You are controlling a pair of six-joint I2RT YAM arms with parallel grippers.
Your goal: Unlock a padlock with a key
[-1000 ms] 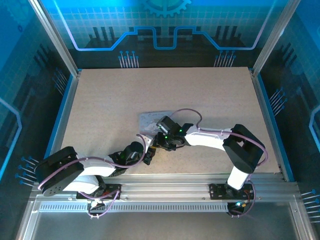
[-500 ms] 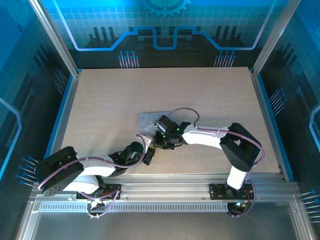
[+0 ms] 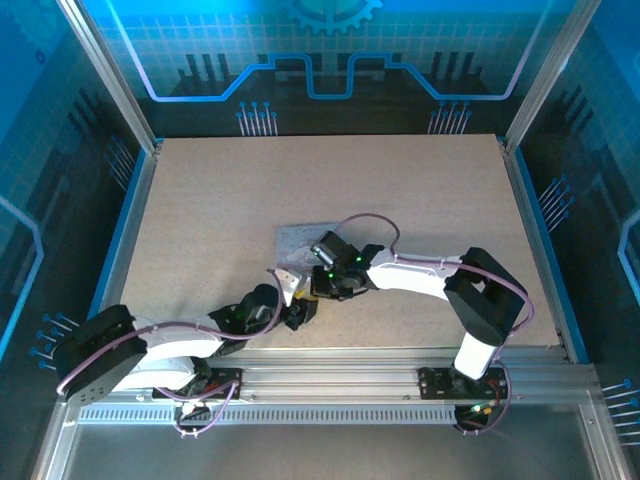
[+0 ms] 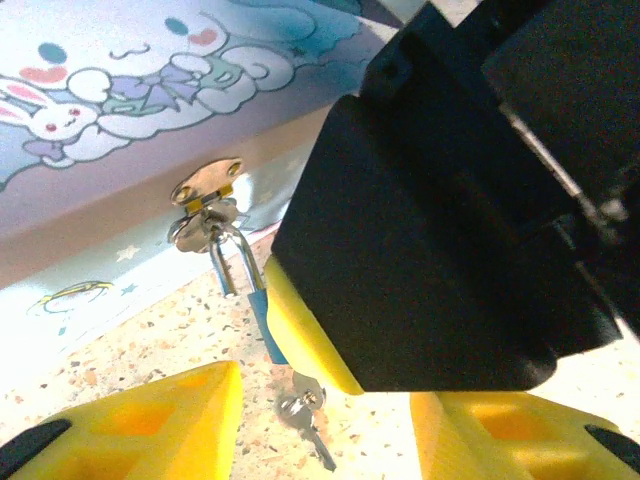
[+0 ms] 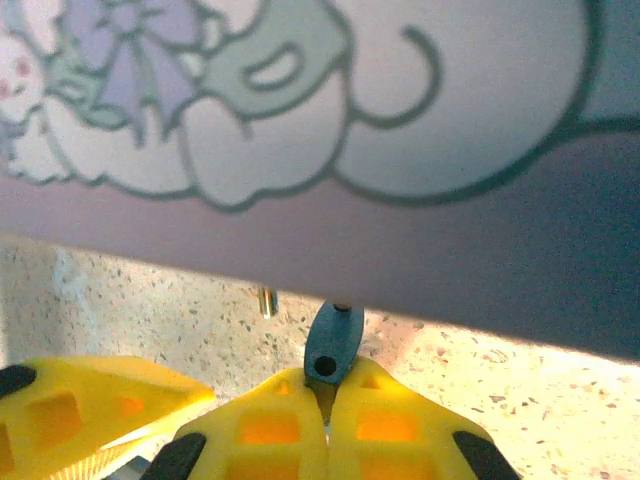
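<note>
Now right hand (image 5: 327, 400) pinching padlock (image 5: 333, 345), left hand (image 4: 325, 435) spread

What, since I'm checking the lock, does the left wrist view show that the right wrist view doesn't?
Left wrist view: the hasp, the shackle hooked through it, and the key hanging below the padlock. Right wrist view: the right gripper, tips shut on the padlock's blue body. Shared: the tin, the padlock and the speckled table.
</note>
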